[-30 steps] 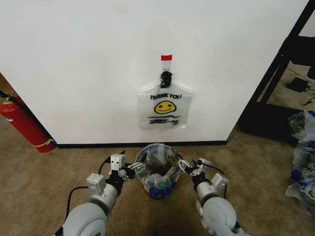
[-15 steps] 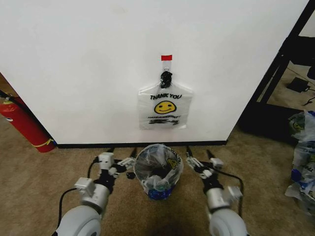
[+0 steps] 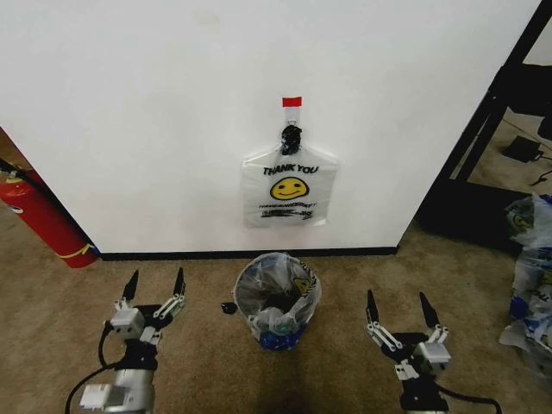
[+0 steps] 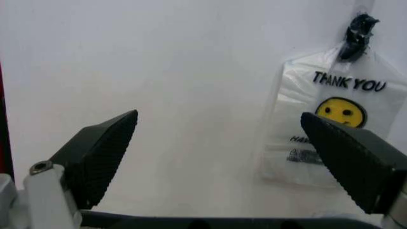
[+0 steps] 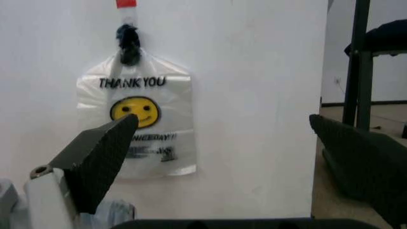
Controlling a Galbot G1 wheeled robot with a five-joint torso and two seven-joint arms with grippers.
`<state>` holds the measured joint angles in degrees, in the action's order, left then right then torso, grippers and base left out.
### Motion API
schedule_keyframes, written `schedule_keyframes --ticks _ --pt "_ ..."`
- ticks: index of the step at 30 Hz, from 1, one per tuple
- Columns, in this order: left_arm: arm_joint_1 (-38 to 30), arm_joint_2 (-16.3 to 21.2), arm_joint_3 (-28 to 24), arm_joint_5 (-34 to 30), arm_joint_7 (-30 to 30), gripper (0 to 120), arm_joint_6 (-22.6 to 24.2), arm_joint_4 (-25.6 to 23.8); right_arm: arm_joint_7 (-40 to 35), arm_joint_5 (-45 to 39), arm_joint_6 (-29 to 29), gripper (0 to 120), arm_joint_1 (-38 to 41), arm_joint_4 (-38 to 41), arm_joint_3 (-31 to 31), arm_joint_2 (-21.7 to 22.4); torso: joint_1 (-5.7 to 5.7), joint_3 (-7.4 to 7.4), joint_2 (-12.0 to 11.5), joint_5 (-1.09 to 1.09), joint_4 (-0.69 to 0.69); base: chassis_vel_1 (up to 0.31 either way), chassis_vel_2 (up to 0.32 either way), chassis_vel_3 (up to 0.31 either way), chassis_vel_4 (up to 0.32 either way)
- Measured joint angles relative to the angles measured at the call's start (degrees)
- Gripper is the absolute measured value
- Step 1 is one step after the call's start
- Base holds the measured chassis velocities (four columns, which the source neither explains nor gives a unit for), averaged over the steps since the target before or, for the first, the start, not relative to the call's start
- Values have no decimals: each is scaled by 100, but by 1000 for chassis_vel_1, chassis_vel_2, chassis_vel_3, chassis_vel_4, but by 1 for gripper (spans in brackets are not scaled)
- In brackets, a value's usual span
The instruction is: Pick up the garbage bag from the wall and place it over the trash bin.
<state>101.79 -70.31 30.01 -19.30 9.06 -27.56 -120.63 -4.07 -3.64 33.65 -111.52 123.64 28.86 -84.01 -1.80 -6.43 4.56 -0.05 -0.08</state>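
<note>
The garbage bag [image 3: 278, 293] is crumpled and spread over the rim of the trash bin [image 3: 276, 341], which stands on the carpet below the wall [image 3: 129, 112]. Its smiley print faces up on the right side. My left gripper [image 3: 155, 278] is open on the carpet side, well left of the bin. To the bin's right, and nearer me, my right gripper [image 3: 398, 300] is open too. Nothing is held by either. An identical flat bag [image 3: 289, 190] hangs from a black hook [image 3: 291, 136] under red tape [image 3: 291, 101]; it shows as the flat bag [image 4: 330, 129] and the flat bag [image 5: 137, 124] in the wrist views.
A red fire extinguisher [image 3: 43, 216] leans at the wall's left end. A black shelf frame [image 3: 492, 112] stands right of the wall's corner, with more plastic bags [image 3: 530, 276] piled at the far right. A small black object [image 3: 228, 307] lies on the carpet beside the bin.
Both grippers have left the bin's rim, moving apart and back toward me, and now stand open. The crumpled bag stays over the bin.
</note>
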Motion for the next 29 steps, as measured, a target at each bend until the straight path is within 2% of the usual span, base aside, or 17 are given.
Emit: schedule_keyframes --ticks 6,13,29 --pt "66 2 -202 356 110 100 -17 70 5 44 165 100 -2 -159 31 -57 -1 -1 0 0 0 0 0 0 0" --pt "19 -53 -301 353 158 100 -7 65 5 75 208 100 -26 -193 -52 -190 -1 -1 0 0 0 0 0 0 0" --pt "15 125 -394 291 163 100 140 145 -142 527 166 100 -20 -151 -134 -395 -1 -1 0 -1 0 0 0 0 0"
